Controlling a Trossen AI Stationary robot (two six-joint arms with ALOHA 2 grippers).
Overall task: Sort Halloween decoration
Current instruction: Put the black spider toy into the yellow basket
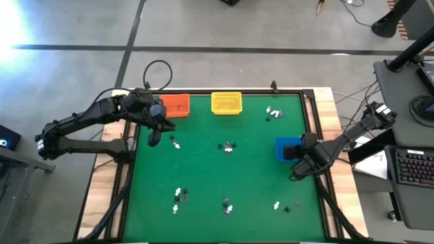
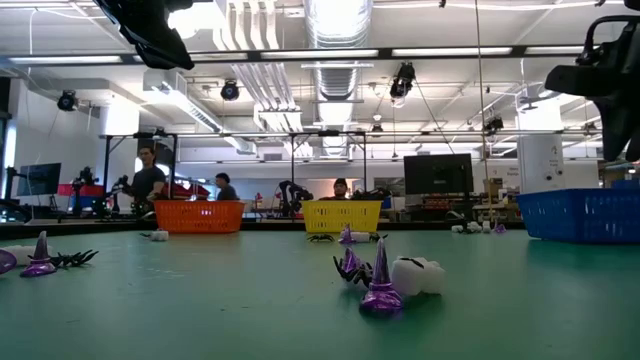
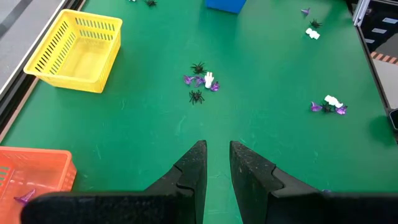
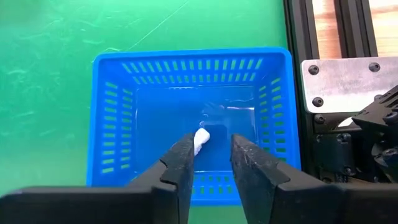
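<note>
orange basket [image 3: 34, 171]: cut by edge | white trinket [image 4: 201, 140]: partly behind finger

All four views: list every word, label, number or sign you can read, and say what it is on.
None can be read. The orange basket, yellow basket and blue basket carry no lettering. The sheet of paper beside the table has marks too small to read.

A grey concrete floor [image 1: 203, 27] with dark tape lines surrounds the bench. Overhead run silver ducts [image 2: 335, 40] and strip lights [image 2: 440, 52]. Across the hall, people [image 2: 148, 180] sit among monitors [image 2: 438, 174] and dark frames.
</note>
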